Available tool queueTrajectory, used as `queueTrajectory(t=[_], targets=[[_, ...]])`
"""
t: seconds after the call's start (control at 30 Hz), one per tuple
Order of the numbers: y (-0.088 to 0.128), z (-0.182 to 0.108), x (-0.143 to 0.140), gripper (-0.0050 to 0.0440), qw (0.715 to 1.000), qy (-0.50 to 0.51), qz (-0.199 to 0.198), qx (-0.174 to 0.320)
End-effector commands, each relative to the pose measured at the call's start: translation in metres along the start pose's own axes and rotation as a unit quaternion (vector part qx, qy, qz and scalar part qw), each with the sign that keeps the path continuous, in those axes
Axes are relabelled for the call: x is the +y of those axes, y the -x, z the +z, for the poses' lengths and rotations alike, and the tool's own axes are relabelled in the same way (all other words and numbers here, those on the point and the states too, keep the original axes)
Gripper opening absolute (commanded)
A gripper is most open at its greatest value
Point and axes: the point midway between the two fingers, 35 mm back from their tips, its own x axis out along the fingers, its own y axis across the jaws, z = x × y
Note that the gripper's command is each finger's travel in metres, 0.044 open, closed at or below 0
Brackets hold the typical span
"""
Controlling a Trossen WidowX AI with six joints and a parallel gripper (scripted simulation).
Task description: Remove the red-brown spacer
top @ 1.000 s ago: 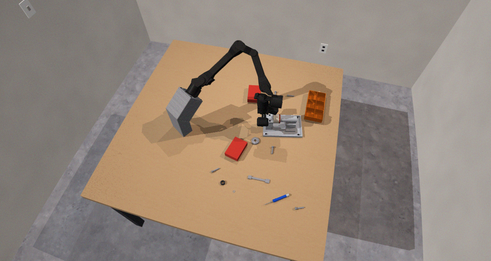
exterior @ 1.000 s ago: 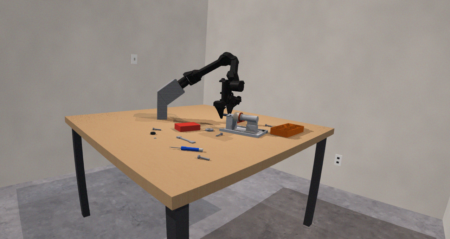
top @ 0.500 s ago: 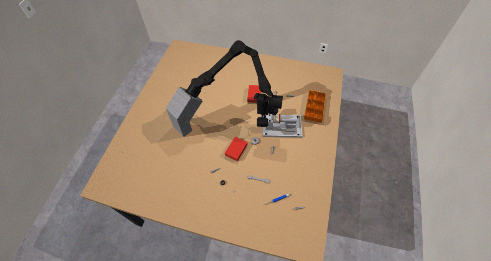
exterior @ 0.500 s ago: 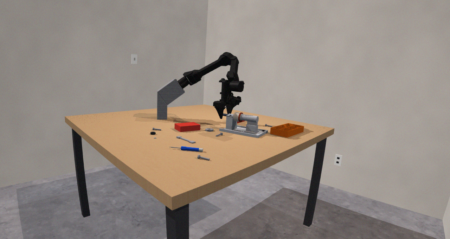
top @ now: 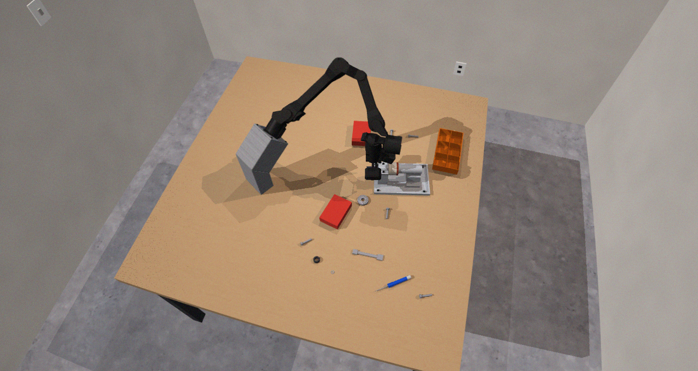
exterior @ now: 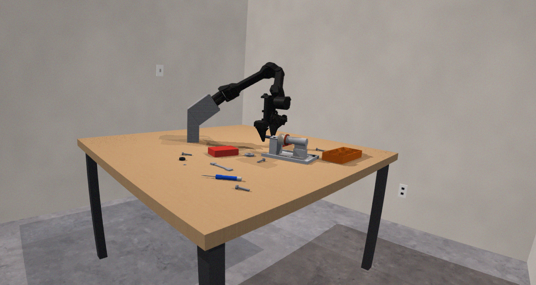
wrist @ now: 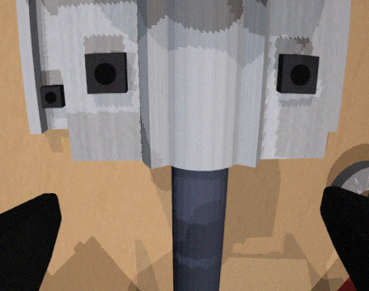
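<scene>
Wrist view: jaws spread wide, empty, flanking the shaft (wrist: 197,239) end with room either side.

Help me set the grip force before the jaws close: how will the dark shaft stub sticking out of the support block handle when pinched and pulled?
The shaft looks like a smooth, rigid round bar, so it probably won't flex but may slip between flat fingers. Seated in the support block, it should slide only along its axis. The gripper is open around it.
</scene>
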Motion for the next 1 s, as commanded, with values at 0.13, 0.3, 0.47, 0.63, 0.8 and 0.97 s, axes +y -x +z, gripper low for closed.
queueTrajectory(t=[0.13,0.3,0.47,0.63,0.8,0.97], targets=[[-0.003,-0.001,-0.001,0.0440,1.000,-0.003,-0.002,0.002],[-0.006,-0.001,-0.001,0.0440,1.000,-0.003,-0.002,0.002],[-0.014,-0.001,-0.001,0.0440,1.000,-0.003,-0.002,0.002],[-0.019,-0.001,-0.001,0.0440,1.000,-0.003,-0.002,0.002],[-0.019,-0.001,-0.001,0.0440,1.000,-0.003,-0.002,0.002],[-0.019,-0.001,-0.001,0.0440,1.000,-0.003,-0.002,0.002]])
